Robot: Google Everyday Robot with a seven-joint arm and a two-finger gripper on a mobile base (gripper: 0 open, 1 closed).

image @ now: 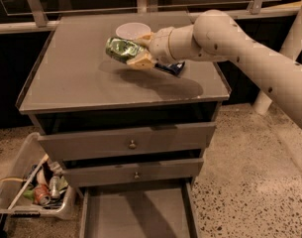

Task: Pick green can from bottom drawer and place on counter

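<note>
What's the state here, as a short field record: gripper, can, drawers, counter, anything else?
gripper: over the counter, fingers opening around the green can
green can: lying sideways between the fingers, seemingly just above the surface
counter: carries a bowl and a blue packet by the gripper
bottom drawer: pulled open
upper drawers: both pushed in
floor bin: left of the cabinet, holding clutter

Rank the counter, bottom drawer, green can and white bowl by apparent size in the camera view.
1. counter
2. bottom drawer, partly cut off by the frame
3. green can, in the tool above the counter, and white bowl: about alike; the bowl is partly hidden, so unranked.
</note>
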